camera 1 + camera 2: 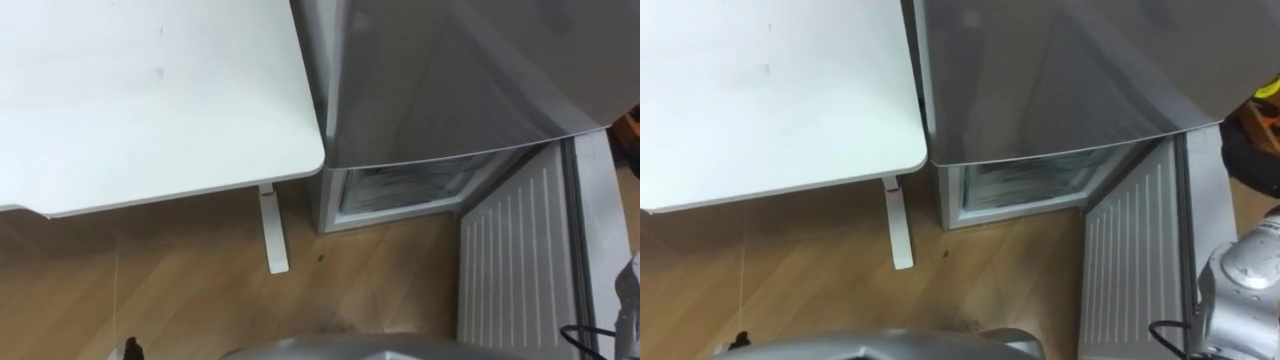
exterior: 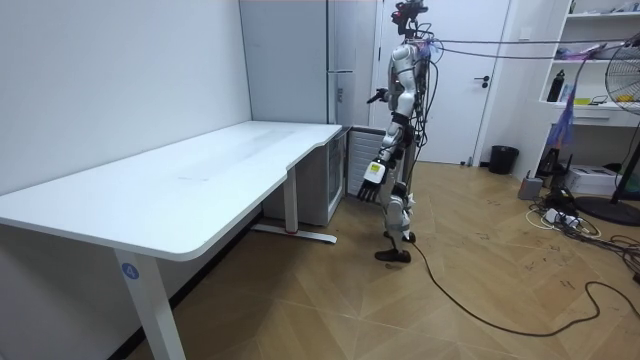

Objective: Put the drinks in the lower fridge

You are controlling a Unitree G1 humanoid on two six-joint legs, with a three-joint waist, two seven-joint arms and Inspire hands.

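Drinks we cannot place: in the room view the lowered robot hand [image 2: 372, 176] and the raised robot hand [image 2: 377, 97] are too small for us to tell whether their fingers are spread, curled, or round a bottle, or which is left and which right. The lower fridge [image 1: 400, 190] sits just right of centre in the left eye view, its mouth facing the bottom of the frame. Its door [image 1: 510, 260] stands open toward the lower right, long axis running up and down the frame. The lowered robot hand hangs level with that compartment, so we judge it the nearer. We count one lower fridge, one open door, one bench [image 1: 150, 90] at upper left, two robot hands, and can give no count of drinks.
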